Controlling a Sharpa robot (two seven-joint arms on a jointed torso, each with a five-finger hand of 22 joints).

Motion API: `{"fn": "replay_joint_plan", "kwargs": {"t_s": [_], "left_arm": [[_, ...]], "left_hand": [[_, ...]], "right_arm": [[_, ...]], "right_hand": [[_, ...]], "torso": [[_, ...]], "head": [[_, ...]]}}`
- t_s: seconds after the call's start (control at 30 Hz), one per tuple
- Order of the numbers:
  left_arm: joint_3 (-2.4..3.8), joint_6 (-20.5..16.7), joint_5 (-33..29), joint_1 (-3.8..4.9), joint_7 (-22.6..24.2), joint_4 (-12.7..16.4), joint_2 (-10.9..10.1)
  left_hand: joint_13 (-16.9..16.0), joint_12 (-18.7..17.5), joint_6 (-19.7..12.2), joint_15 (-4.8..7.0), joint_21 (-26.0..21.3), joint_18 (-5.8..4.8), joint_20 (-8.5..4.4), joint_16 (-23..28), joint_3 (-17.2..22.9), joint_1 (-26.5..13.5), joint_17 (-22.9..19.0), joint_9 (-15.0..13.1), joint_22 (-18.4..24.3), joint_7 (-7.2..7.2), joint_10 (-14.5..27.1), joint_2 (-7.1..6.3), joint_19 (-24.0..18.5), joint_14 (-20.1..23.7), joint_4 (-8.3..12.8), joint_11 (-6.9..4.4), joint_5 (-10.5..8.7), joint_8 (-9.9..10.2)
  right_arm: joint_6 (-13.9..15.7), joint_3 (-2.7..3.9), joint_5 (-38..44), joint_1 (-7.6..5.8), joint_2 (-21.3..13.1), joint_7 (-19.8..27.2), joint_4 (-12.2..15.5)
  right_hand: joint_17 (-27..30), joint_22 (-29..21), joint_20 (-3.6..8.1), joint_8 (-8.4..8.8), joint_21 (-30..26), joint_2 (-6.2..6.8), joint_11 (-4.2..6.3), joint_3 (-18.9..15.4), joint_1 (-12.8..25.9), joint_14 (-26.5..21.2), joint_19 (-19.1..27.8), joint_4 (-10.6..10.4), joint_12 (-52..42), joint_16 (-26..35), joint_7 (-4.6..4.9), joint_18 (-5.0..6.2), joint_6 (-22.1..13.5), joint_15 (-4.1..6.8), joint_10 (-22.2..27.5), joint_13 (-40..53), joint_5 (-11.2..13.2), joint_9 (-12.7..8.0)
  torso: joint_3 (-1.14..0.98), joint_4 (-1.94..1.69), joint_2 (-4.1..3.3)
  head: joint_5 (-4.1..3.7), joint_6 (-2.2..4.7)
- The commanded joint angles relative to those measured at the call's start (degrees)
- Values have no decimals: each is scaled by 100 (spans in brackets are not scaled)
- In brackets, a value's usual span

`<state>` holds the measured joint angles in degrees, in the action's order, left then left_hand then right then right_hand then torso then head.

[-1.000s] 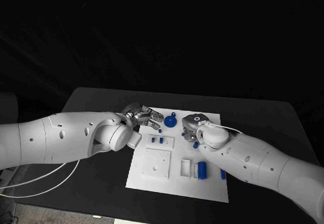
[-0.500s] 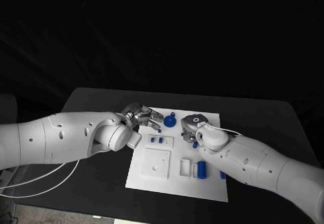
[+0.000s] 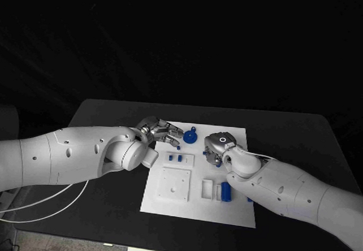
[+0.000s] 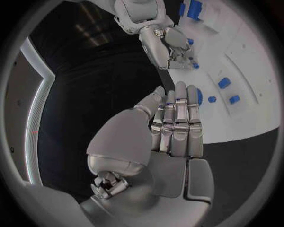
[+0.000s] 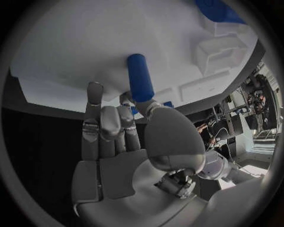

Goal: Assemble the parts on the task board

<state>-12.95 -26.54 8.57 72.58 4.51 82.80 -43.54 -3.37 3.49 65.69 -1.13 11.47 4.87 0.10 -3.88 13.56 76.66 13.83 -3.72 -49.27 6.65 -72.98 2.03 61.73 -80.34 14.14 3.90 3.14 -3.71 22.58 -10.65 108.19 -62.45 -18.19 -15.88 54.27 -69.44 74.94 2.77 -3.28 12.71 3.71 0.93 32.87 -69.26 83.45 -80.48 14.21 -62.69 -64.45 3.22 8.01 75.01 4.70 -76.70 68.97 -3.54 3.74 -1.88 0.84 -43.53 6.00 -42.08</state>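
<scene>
Right hand: my silver many-fingered right hand [image 5: 127, 142] pinches a short blue plastic cylinder [image 5: 140, 78] between thumb and fingertips, above the flat white task board [image 3: 177, 202].
Left hand: the silver left hand [image 4: 172, 125] holds nothing; its fingers lie straight and pressed together, just beside the board's far left corner.
Other parts: a round blue disc piece [image 3: 191, 137] sits near the far edge, and small blue pegs [image 3: 176, 157] stand mid-board.
Step in hand: I judge it is carrying the cylinder to its seat.
How to do well: I should keep it upright, align first, then lower slowly.
Risk: a thin pinch may let it tilt.
</scene>
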Motion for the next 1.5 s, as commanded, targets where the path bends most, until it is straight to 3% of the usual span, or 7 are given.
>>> {"fn": "replay_joint_plan", "kwargs": {"t_s": [0.03,0.67,0.9,1.07,1.3,1.5], "left_arm": [[6,73,54,6,42,15,-2],[5,33,292,6,-75,-4,-22],[5,13,504,6,-231,2,-28],[5,38,549,6,-296,3,-31],[5,59,566,6,-333,5,-41],[5,78,568,6,-332,12,-53]], "left_hand": [[6,-19,-42,-13,-17,-52,3,25,24,-3,-8,4,-8,4,31,-41,16,28,5,15,35,4],[7,-20,-97,-22,-221,-54,16,23,10,-93,13,5,58,6,74,-75,131,15,-52,27,17,6],[6,-19,-210,-32,-453,-56,43,21,-146,-254,45,6,385,9,140,-193,337,-34,-216,43,59,7],[5,-18,-282,-35,-639,-61,42,23,-325,-196,70,6,734,27,225,-197,530,-57,-328,68,63,5],[5,-18,-305,-34,-718,-71,39,23,-427,-142,79,5,992,30,233,-181,628,-59,-385,71,62,2],[5,-19,-303,-35,-703,-76,36,24,-460,-126,81,5,1120,31,243,-177,650,-57,-397,74,61,1]], "right_arm": [[-116,-48,-47,102,-74,-1,76],[227,142,-206,52,-289,-39,557],[318,305,-278,1,-390,-62,815],[326,398,-320,-25,-460,-80,958],[-135,453,-458,-54,-489,-67,958],[-635,457,-562,-72,-483,107,881]], "right_hand": [[-10,83,8,-39,28,76,155,47,2,31,-18,-31,40,-5,-71,35,120,4,-210,26,45,57],[-27,78,-16,-39,39,130,160,108,-23,37,-19,-125,74,12,-75,67,120,12,-228,66,58,55],[-34,79,-33,-39,42,157,161,136,-33,40,-20,-172,86,17,-76,86,120,13,-237,81,59,55],[-42,73,-55,-41,39,173,168,134,-55,39,-21,-210,104,22,-82,112,122,18,-240,88,57,57],[49,59,-106,-34,-6,156,140,109,-40,-21,48,-253,324,159,-49,123,23,-6,-107,-41,68,42],[188,-2,-88,-30,-134,443,-20,-666,-157,-195,171,-197,555,342,94,13,-599,-129,203,-330,-13,-6]], "torso": [[3,1,-2],[-7,-1,-4],[0,15,2],[-2,0,-1],[4,-5,-5],[-2,-1,-5]], "head": [[8,5],[2,10],[-5,30],[-18,44],[-37,45],[-25,35]]}}
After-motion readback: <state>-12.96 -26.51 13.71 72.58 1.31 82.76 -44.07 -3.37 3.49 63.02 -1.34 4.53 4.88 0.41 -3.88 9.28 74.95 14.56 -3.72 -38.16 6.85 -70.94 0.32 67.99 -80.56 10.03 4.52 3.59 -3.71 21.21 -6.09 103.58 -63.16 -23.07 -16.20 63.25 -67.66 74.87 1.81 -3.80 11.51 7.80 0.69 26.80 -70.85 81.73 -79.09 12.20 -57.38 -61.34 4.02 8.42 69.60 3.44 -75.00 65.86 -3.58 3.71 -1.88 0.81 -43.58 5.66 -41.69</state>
